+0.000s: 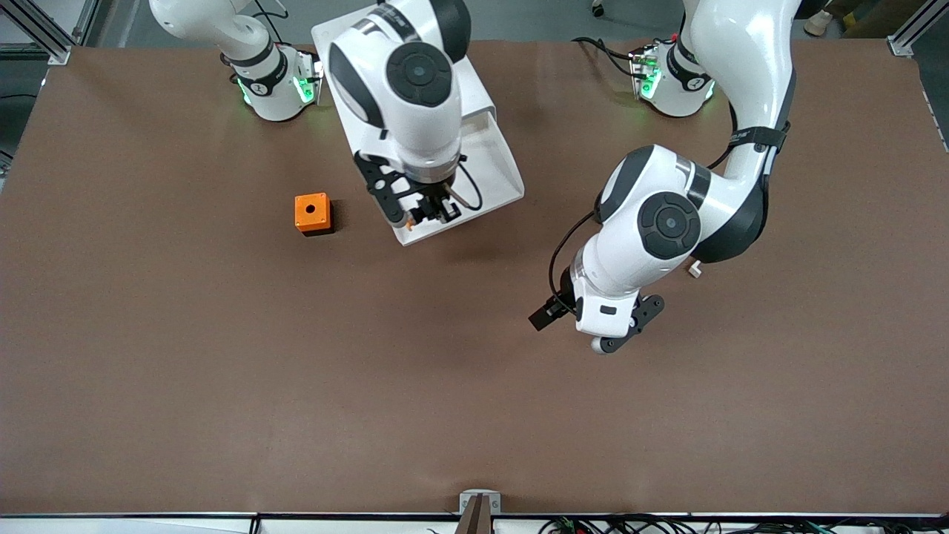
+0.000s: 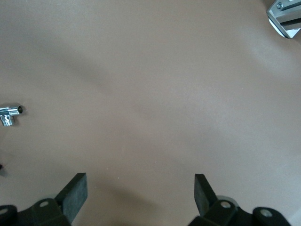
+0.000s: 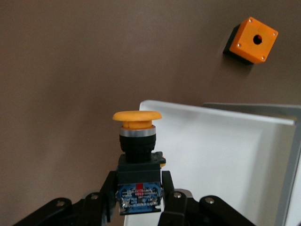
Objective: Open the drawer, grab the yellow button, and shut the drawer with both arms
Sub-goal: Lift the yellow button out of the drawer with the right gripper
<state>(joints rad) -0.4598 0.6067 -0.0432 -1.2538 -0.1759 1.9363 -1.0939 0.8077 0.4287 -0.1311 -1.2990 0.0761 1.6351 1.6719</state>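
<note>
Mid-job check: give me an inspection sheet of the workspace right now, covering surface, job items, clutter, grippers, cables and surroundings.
Surface: brown matte table, no spills seen.
Job's things: white drawer unit pulled open; yellow-capped push button with dark body held over the drawer's front edge.
Clutter: orange cube box with round hole beside the drawer, toward the right arm's end; small chrome fitting on the table.
Grippers: right gripper shut on the button; left gripper open over bare table, waiting.
Cables: black cables along the table's near edge.
Surroundings: aluminium frame post at the corner.

Front camera looks down high; wrist cameras ride well above table (image 1: 222, 371).
</note>
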